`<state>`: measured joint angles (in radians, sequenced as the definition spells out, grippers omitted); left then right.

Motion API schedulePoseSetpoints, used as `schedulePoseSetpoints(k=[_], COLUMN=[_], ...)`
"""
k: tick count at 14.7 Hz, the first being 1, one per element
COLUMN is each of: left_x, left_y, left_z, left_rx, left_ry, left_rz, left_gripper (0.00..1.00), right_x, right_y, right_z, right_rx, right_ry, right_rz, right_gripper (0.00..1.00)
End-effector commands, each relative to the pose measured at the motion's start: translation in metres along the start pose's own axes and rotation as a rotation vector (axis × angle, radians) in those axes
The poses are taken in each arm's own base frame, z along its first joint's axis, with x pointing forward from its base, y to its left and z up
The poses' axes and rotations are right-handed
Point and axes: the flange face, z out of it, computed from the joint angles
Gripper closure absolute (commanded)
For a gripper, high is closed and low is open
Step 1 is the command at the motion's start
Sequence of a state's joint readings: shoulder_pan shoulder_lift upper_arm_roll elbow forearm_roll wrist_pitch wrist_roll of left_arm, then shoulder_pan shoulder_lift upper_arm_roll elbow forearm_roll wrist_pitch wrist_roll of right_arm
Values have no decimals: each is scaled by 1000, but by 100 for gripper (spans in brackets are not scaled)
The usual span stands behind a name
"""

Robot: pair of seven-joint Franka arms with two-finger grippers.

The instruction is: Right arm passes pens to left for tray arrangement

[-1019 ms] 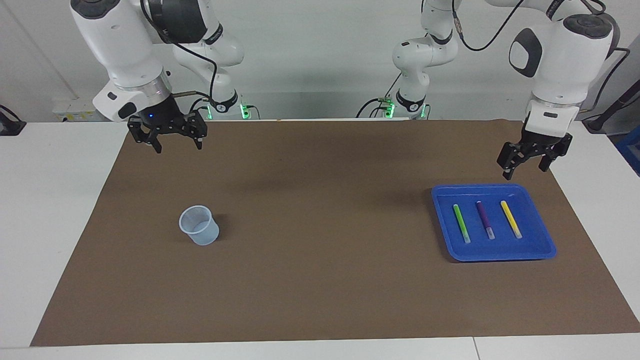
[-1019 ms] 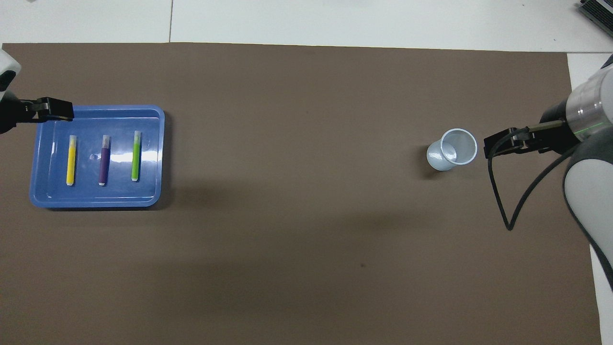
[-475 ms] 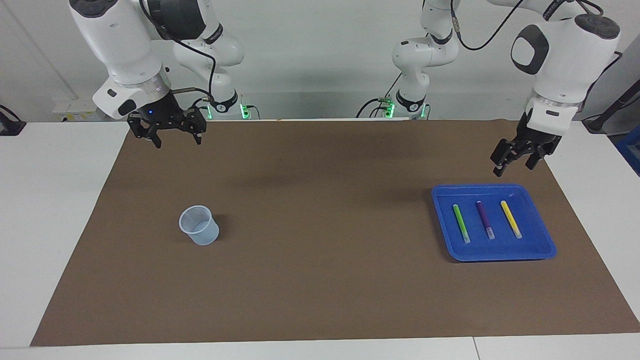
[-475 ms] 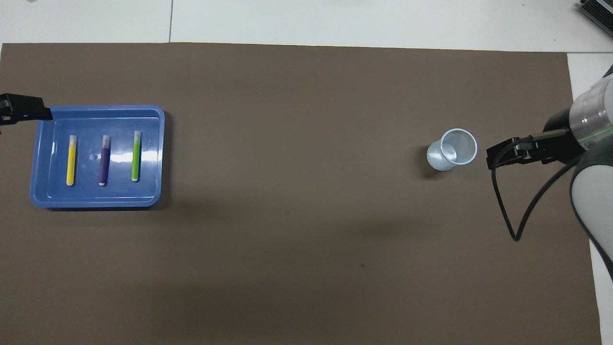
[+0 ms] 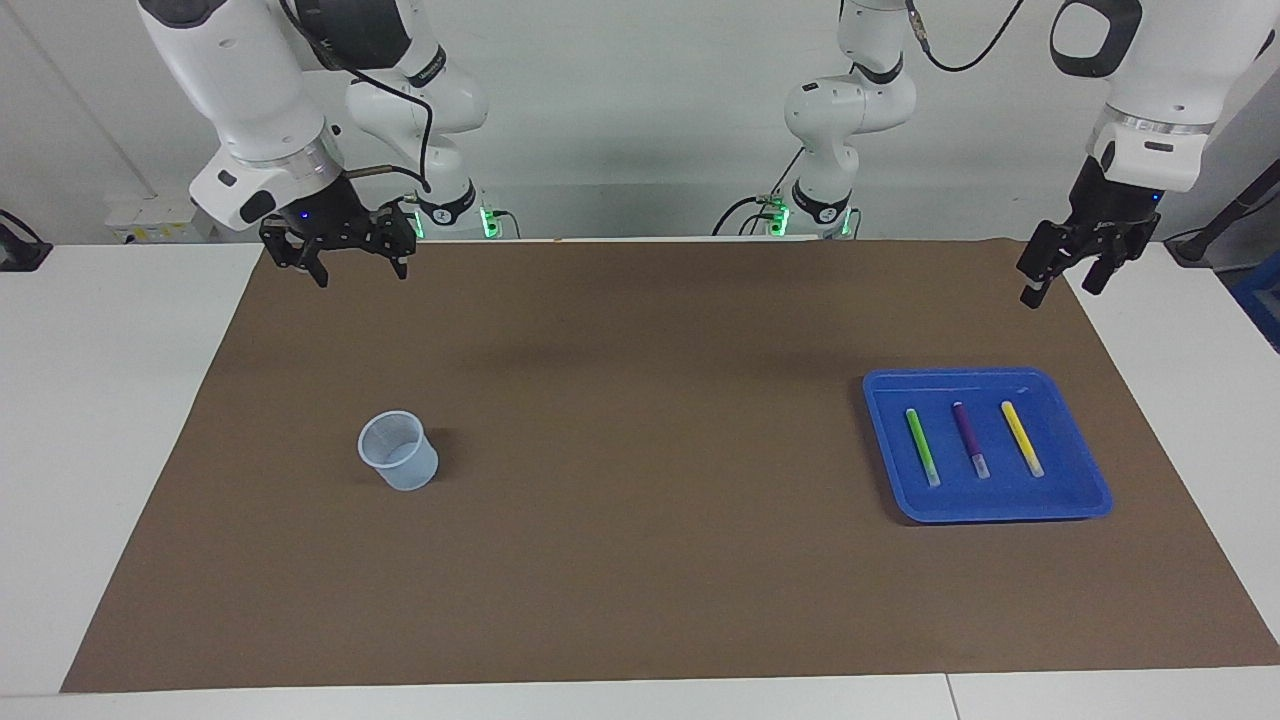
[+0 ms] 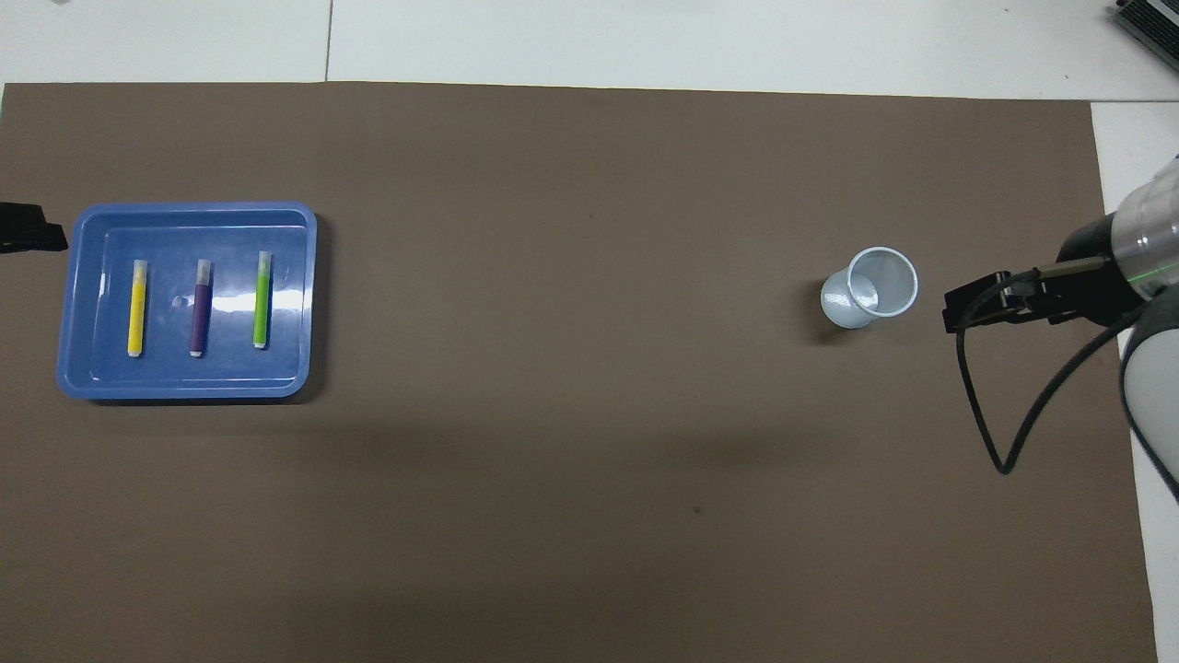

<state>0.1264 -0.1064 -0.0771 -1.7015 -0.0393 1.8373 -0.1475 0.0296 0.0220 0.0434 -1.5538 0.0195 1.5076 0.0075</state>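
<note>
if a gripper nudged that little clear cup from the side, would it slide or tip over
The clear cup would probably tip or skid easily: it looks thin-walled and empty, so likely very light. It narrows toward its base, which suggests a small footing. It stands on the brown mat, which may grip the base a little, so a high nudge would likely topple it rather than slide it.

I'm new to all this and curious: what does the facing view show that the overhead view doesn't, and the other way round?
Only the facing view shows the arms' bases, the wall, and both grippers whole: the left gripper and right gripper, raised, open and empty. Only the overhead view shows the pens straight from above, parallel to one another. Both share the blue tray holding the green pen, purple pen and yellow pen, plus the clear cup.
</note>
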Motion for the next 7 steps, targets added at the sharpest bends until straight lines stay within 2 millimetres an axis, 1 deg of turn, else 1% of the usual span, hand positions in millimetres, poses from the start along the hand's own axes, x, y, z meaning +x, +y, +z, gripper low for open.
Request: schedulePoseSetpoints(k=[1, 3, 6, 7], left_x=[-8, -10, -14, -15], left_y=[-3, -5, -4, -4], left_z=[-5, -12, -9, -11], left_rx=[-1, -1, 2, 3], left_ry=[-23, -6, -30, -32], left_rz=[-7, -9, -9, -7], left_gripper=[0, 0, 0, 0], right_x=[-4, -3, -3, -3], right_y=[5, 6, 6, 6], right_z=[0, -2, -2, -2], right_rx=[25, 25, 25, 25], right_ry=[24, 38, 37, 38], right_rz=[5, 7, 6, 7], right_gripper=[0, 0, 0, 0])
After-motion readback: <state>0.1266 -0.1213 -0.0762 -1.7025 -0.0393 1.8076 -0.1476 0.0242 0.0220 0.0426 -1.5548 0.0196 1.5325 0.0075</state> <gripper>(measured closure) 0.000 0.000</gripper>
